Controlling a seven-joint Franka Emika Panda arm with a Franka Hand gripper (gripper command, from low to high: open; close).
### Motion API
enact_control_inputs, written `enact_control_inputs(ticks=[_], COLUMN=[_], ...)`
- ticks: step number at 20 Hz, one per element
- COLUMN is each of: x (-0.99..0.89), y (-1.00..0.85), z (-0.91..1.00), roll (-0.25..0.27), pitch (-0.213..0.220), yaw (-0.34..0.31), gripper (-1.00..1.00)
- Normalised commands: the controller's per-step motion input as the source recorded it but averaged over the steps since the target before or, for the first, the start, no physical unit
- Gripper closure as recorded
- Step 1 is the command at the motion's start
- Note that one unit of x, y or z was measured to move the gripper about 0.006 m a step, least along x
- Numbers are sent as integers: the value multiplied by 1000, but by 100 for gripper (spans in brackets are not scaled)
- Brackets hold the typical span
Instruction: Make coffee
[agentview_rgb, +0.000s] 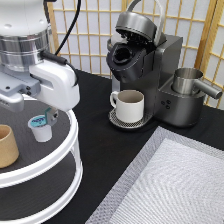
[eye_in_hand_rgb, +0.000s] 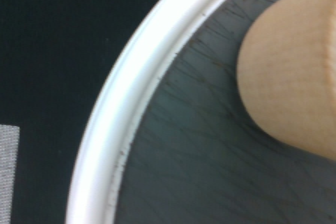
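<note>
The coffee pod (agentview_rgb: 40, 128), small and white with a light-blue foil top, stands upright on the top shelf of a round white two-tier tray (agentview_rgb: 75, 142) at the exterior view's left. My gripper (agentview_rgb: 49, 118) hangs low over that shelf, just right of the pod and close to it. The pod still rests on the shelf. The coffee machine (agentview_rgb: 155, 70) stands at the top centre with its lid raised and its brew chamber (agentview_rgb: 123, 55) open. A cream-white handled mug (agentview_rgb: 130, 105) sits on its drip plate. The wrist view shows the tray's white rim (eye_in_hand_rgb: 127, 115).
A tan handleless cup (agentview_rgb: 6, 146) stands on the tray's top shelf left of the pod; it also fills part of the wrist view (eye_in_hand_rgb: 292, 75). A metal pitcher (agentview_rgb: 188, 82) sits to the right of the machine. A grey mesh mat (agentview_rgb: 170, 185) covers the bottom right.
</note>
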Motion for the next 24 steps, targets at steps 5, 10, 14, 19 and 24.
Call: enact_control_inputs(ticks=[5, 10, 14, 19, 24], x=[-108, -254, -236, -479, -369], y=[211, 348, 41, -34, -7], z=[-350, -199, -168, -113, 322], roll=[0, 0, 28, 22, 1], pitch=[-103, -99, -85, -74, -69], yaw=[14, 33, 35, -5, -46], gripper=[-100, -100, -100, -100, -100])
